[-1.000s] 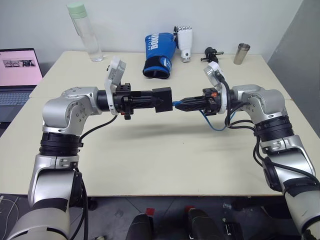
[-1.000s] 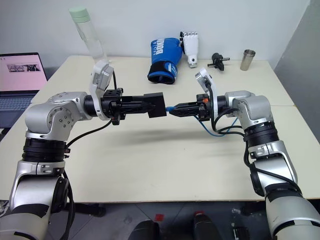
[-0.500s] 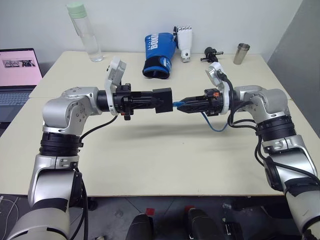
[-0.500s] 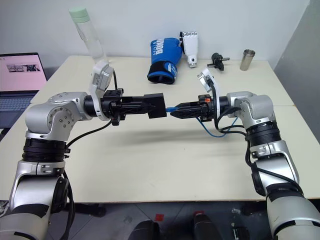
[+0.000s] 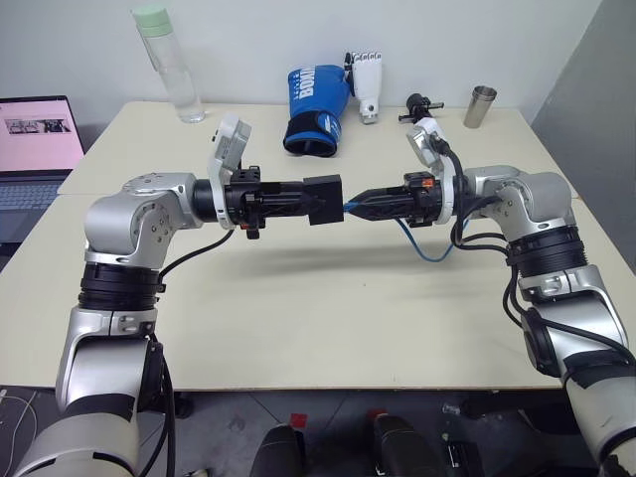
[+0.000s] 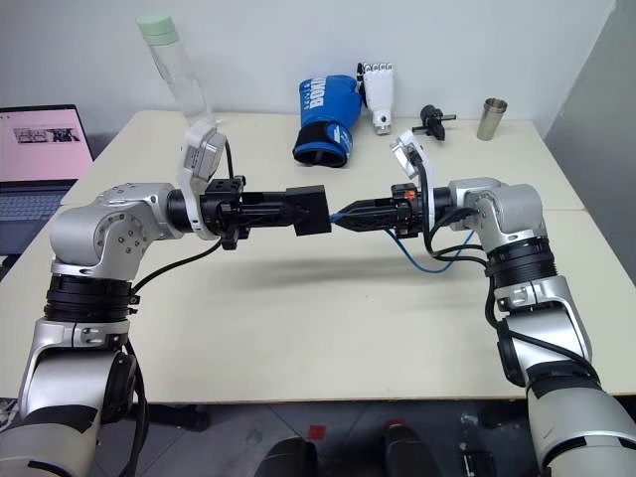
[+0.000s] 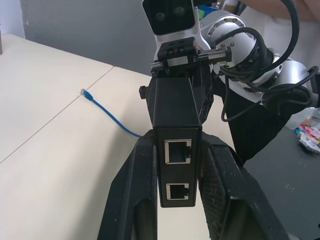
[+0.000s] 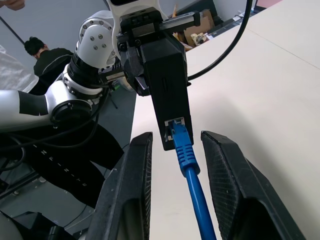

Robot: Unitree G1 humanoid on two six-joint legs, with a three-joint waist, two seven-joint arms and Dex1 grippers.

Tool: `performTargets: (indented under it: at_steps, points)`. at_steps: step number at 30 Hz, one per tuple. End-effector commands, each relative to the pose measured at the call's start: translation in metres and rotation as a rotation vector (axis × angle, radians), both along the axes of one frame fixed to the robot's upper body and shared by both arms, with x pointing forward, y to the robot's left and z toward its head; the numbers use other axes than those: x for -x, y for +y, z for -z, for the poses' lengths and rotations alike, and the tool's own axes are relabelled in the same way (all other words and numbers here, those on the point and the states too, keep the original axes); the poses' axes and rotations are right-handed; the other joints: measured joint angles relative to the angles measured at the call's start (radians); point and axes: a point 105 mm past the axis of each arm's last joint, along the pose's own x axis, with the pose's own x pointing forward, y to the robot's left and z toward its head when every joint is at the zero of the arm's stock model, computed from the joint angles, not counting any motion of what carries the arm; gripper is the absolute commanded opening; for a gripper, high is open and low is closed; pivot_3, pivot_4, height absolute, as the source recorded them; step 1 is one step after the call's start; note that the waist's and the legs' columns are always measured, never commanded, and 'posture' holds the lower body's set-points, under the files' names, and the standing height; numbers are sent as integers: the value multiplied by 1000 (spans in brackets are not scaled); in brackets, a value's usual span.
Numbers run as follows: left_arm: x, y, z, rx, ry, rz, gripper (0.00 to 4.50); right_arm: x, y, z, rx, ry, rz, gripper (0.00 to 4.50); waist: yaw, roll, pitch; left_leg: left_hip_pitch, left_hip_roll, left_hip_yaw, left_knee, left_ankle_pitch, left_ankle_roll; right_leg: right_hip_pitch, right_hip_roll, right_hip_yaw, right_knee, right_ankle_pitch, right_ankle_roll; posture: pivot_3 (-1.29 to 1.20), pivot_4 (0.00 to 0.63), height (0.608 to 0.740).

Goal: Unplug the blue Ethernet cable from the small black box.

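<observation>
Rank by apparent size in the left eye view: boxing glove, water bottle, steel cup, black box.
1. Water bottle and boxing glove: look alike, unranked.
2. Black box; held above the table, nearer the camera, so unsure.
3. Steel cup.

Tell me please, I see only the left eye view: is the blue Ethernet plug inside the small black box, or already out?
Observer: Inside. In the right wrist view the blue Ethernet cable has its plug in a port of the small black box.
Operator: Does the right gripper hold the cable?
Observer: No. Its fingers stand apart, one on each side of the plug, without touching it.
Operator: And the box?
Observer: The left gripper clamps it between both fingers; two empty ports face that wrist camera.
</observation>
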Motion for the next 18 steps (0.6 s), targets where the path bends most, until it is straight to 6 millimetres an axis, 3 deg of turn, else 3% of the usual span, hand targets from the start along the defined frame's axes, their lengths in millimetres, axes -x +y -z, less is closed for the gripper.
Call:
performTargets:
  at_steps: [1,3,6,11,18]
  points:
    - [3,-1,-12,4,-55,5,768,3,3,-17,-33,-72,-26,1622,0,0,0,0,0,0,0,0,0,0,0,0,0,0,0,0,150,740]
    - [3,-1,-13,4,-55,5,768,3,4,-17,-37,-70,-25,1622,0,0,0,0,0,0,0,0,0,0,0,0,0,0,0,0,150,740]
    - [3,-1,-13,4,-56,5,768,2,5,-17,-40,-76,-21,1156,0,0,0,0,0,0,0,0,0,0,0,0,0,0,0,0,150,740]
    - [2,0,-13,3,-55,2,768,1,4,-16,-36,-82,-20,56,0,0,0,0,0,0,0,0,0,0,0,0,0,0,0,0,150,740]
    - [1,-1,-13,5,-55,-2,768,1,4,-15,-31,-92,-23,46,0,0,0,0,0,0,0,0,0,0,0,0,0,0,0,0,150,740]
